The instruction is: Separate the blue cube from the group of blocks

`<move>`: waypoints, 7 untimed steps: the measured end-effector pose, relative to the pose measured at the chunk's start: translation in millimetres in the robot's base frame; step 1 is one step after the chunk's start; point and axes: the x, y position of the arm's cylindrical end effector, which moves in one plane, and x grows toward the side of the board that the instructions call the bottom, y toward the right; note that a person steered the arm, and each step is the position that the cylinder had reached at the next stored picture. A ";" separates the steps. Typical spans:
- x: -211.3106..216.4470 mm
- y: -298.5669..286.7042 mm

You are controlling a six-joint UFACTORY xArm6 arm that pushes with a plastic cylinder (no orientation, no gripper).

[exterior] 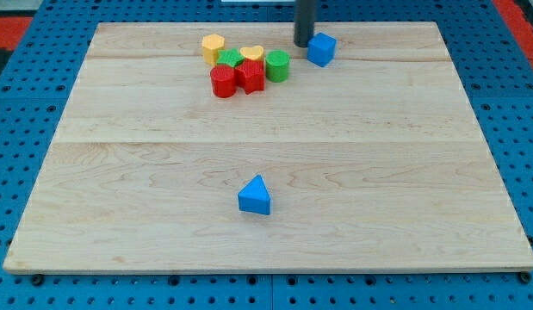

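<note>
Near the view's top, your tip holds nothing, touching the blue cube's left side, between it and the green cylinder.

No text, label, brand, number or sign can be read anywhere, neither on the blocks nor on the bench.

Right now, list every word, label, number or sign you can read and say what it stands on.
None: no text shows on the wooden board, the blue cube, the blue triangular block, the clustered red, green and yellow blocks or my tip.
</note>
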 end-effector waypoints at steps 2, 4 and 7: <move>11.3 14.7; -1.3 -12.5; -35.9 -28.0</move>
